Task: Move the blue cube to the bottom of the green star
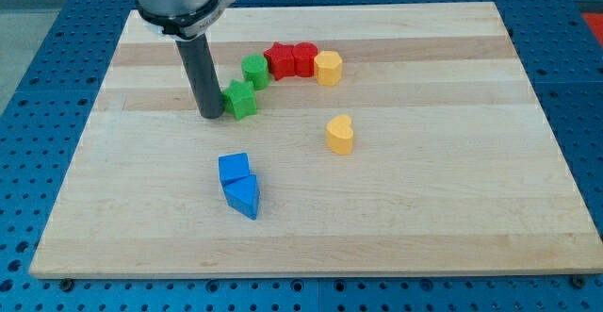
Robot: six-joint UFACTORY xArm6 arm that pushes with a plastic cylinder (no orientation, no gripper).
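The blue cube (234, 169) lies on the wooden board (424, 208) below the view's middle, touching a blue wedge-shaped block (243, 197) just under it. The green star (241, 99) sits higher up, left of centre. My tip (211, 115) stands right against the green star's left side, well above the blue cube.
A green round block (254, 71) sits just above and right of the star. A red block (280, 60), a second red block (303, 58) and a yellow hexagonal block (327, 68) form a row to its right. A yellow heart (340, 134) lies right of centre.
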